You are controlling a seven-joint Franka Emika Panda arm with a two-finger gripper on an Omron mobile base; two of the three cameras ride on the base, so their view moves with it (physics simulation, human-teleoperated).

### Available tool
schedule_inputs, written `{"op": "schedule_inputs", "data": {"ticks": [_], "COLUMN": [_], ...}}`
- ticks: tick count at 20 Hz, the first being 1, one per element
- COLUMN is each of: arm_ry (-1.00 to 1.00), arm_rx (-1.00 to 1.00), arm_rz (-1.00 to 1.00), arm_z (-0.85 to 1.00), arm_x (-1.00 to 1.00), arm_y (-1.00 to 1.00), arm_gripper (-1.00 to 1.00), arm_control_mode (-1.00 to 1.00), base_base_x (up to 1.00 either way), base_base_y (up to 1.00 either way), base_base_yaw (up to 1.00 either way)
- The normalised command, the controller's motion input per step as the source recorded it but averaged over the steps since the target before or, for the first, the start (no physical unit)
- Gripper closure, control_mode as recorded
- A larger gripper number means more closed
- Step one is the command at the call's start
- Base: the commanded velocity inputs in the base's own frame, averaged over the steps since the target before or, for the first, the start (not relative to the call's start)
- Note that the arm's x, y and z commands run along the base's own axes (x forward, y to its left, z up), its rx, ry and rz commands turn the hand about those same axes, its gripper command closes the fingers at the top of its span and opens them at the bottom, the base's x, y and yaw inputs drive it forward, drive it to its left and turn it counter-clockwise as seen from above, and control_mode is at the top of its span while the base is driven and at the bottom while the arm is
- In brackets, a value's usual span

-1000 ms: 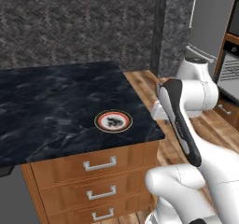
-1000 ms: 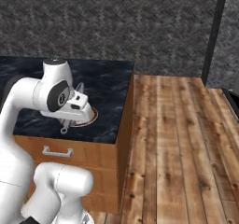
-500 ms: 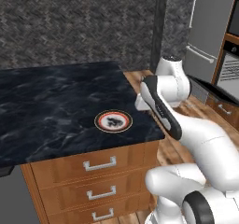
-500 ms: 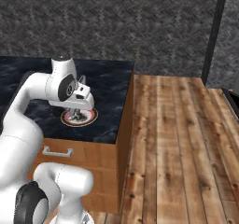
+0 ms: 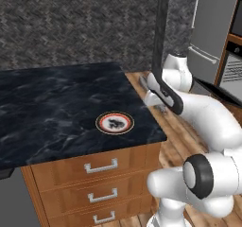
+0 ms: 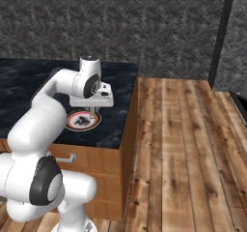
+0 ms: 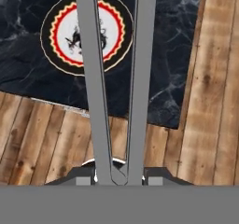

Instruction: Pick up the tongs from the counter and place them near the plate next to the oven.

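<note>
Slim silver-grey tongs (image 7: pixel 94 78) run up the hand view as two long arms from my gripper (image 7: pixel 119 178), which is shut on their joined end. The arms cross over the plate (image 7: pixel 65 36), small and round with orange-red and white rings, lying on the black marble counter (image 7: pixel 163 55) near its corner. In the left base view the plate (image 5: pixel 115 122) lies just left of my hand (image 5: pixel 156 98), which hangs at the counter's right edge. In the right base view my gripper (image 6: pixel 91 113) points down just above the plate (image 6: pixel 77 122). The oven (image 5: pixel 232 72) stands at the far right.
A tall grey fridge (image 5: pixel 210 27) stands beside the oven. Wooden floor (image 6: pixel 183 144) stretches right of the counter. Brown drawers with silver handles (image 5: pixel 100 166) face the base. A dark stone wall (image 6: pixel 120 23) closes the back.
The arm has swung forward from beside the drawers toward the counter's right corner, carrying the tongs; the hand now hangs over the counter edge by the plate. The plate has stayed put.
</note>
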Motion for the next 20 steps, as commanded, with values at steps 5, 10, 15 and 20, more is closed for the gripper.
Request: {"op": "schedule_inputs", "data": {"ticks": [5, 10, 15, 20], "arm_ry": [-0.09, -0.01, -0.01, 0.0], "arm_rx": [0.03, 0.03, 0.0, 0.0], "arm_rz": [0.07, 0.0, 0.0, 0.0], "arm_z": [-0.69, -0.71, -0.32, 0.0], "arm_x": [0.19, 0.32, 0.61, 0.46], "arm_y": [0.0, 0.0, 0.0, 0.0], "arm_gripper": [1.0, 1.0, 1.0, 1.0], "arm_control_mode": [-1.0, -1.0, -1.0, -1.0], "base_base_x": [0.0, 0.0, 0.0, 0.0], "base_base_y": [0.0, 0.0, 0.0, 0.0], "base_base_yaw": [0.0, 0.0, 0.0, 0.0]}}
